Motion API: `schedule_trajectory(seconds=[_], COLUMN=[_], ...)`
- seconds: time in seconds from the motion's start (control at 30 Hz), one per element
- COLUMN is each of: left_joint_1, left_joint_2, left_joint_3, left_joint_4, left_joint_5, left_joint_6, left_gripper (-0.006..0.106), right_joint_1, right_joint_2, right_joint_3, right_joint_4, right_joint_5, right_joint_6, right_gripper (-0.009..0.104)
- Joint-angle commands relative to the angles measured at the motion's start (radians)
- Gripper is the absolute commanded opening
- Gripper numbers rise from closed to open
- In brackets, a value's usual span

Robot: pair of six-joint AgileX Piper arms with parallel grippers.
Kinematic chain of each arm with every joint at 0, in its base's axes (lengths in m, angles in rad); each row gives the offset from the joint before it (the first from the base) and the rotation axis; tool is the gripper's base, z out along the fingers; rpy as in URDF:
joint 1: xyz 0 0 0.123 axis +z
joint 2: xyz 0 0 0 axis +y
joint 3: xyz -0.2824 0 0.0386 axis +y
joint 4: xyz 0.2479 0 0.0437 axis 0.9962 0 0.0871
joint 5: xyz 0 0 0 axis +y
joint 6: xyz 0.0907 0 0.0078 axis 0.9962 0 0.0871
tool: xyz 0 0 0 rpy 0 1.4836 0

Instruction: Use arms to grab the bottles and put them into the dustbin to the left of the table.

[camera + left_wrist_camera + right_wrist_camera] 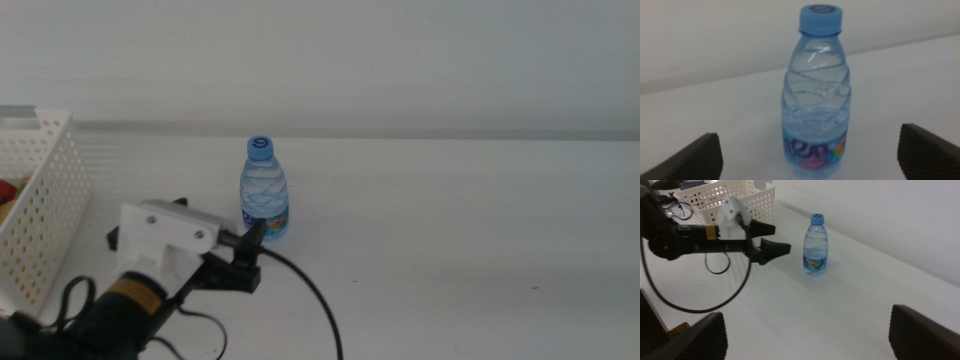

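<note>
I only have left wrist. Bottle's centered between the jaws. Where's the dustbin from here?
Observer: The dustbin sits at the table's left edge in the middle view, beyond the left gripper, apart from the water bottle.
Operator: Anything in it?
Observer: Something red and something orange show through the holes; I can't identify them.
Operator: Right arm?
Observer: The right gripper is open, back from the bottle, not near it.
Operator: Am I touching the bottle?
Observer: Not yet. In the right wrist view your jaw tips stop short of it.
</note>
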Motion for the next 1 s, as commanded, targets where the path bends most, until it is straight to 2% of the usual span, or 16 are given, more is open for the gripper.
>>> schedule_trajectory(seconds=[0.0,0.97], left_joint_1=[-0.005,-0.005], left_joint_2=[0.029,0.280], left_joint_3=[-0.040,-0.315], left_joint_4=[0.015,0.011], left_joint_5=[-0.020,0.080], left_joint_6=[-0.008,-0.008], left_gripper=[0.094,0.094], right_joint_1=[0.000,0.000], right_joint_2=[-0.004,-0.004], right_joint_3=[0.003,0.003], right_joint_4=[-0.002,-0.002], right_joint_5=[-0.009,-0.010], right_joint_6=[0.002,0.002], right_gripper=[0.086,0.086])
